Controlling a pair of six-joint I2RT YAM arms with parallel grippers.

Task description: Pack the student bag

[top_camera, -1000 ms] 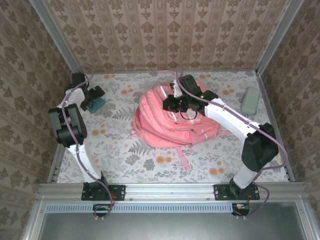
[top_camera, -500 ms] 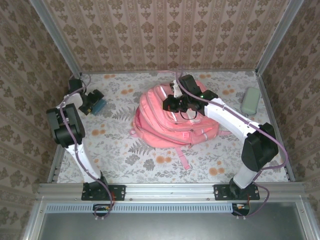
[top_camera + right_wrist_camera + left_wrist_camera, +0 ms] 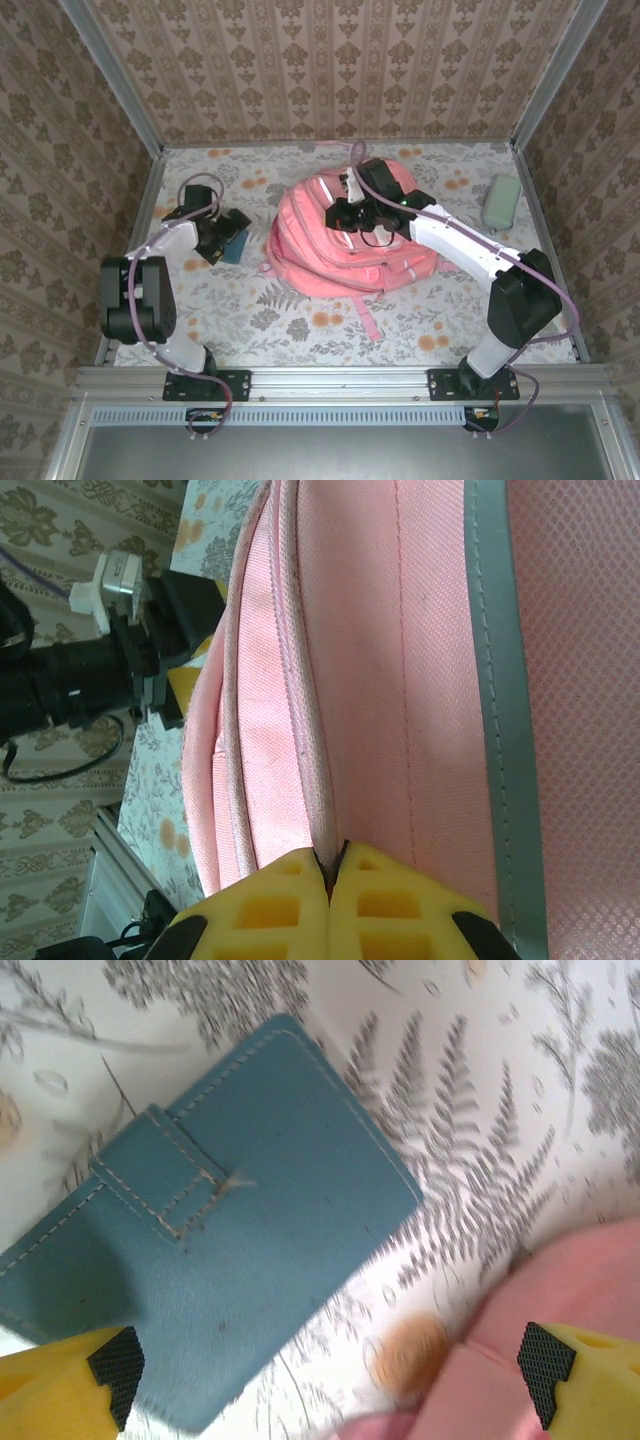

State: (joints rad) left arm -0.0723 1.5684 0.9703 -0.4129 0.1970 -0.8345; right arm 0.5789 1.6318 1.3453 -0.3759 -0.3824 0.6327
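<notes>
The student bag [image 3: 330,255], a big pink backpack with a pale stripe, lies in the middle of the table. My right gripper [image 3: 350,212] rests on its top and is shut on a fold of pink fabric along a zip seam [image 3: 318,780]; its tips [image 3: 335,865] are pressed together. My left gripper [image 3: 222,238] is open just left of the bag, with its yellow fingertips [image 3: 110,1365] wide apart. A teal wallet [image 3: 220,1250] with a stitched tab lies flat on the cloth below it. The bag's pink edge [image 3: 590,1280] is right beside it.
A pale green case [image 3: 500,200] lies at the back right by the wall. A pink strap [image 3: 365,315] trails toward the front edge. Patterned walls and metal posts close in the table on three sides. My left arm [image 3: 90,670] is just beyond the bag's edge.
My left gripper has swung from the back left corner toward the bag, and the teal wallet has shifted with it. My right gripper has stayed shut on the bag.
</notes>
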